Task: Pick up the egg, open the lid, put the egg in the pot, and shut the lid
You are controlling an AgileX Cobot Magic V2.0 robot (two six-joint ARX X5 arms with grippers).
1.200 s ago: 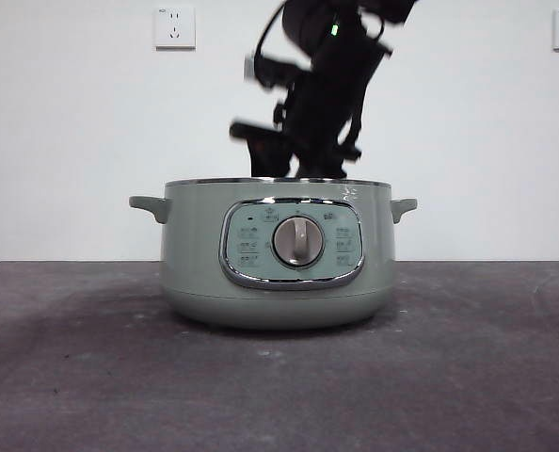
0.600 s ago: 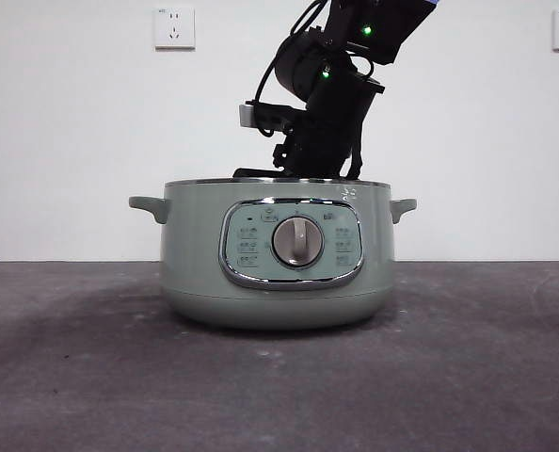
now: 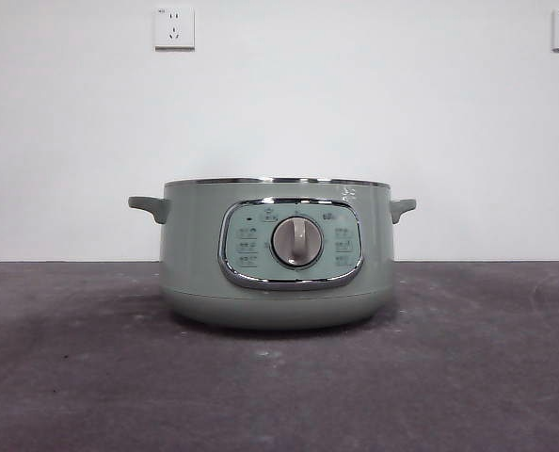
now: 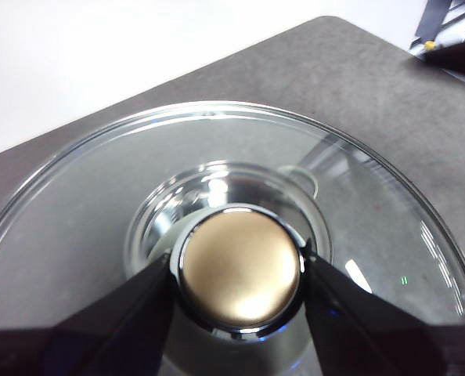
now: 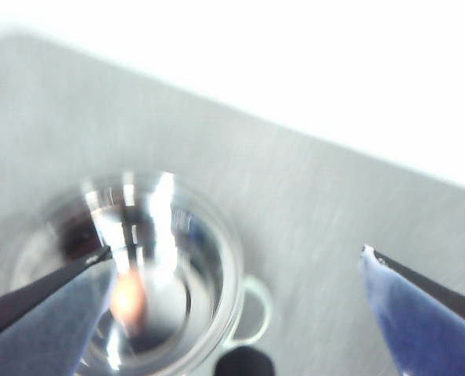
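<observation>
Sage-green and lidless, the pot (image 3: 277, 252) stands alone on the dark table (image 3: 468, 377) in my front view, its chrome rim bare and no arm anywhere in that picture. So I judge the opening step done.

My left wrist view shows where the lid (image 4: 99, 204) is: the left gripper (image 4: 239, 276) has its two black jaws pinched on either side of the round knob (image 4: 239, 270), which reads golden in this light, and the glass dome hangs under it with the table showing through. I can't say how high it is held.

My right wrist view is blurred. The right gripper (image 5: 236, 262) has its jaws spread wide with nothing between them, and it looks down into the shiny bowl of the pot (image 5: 178, 258) from above. Inside the bowl I see a small orange-brown smear that I take for the egg (image 5: 127, 296), lying on the bottom; the blur keeps me from being certain.

If that is right, picking up, opening and dropping in are finished. What is left, as I judge it, is bringing the lid over the rim and seating it.
</observation>
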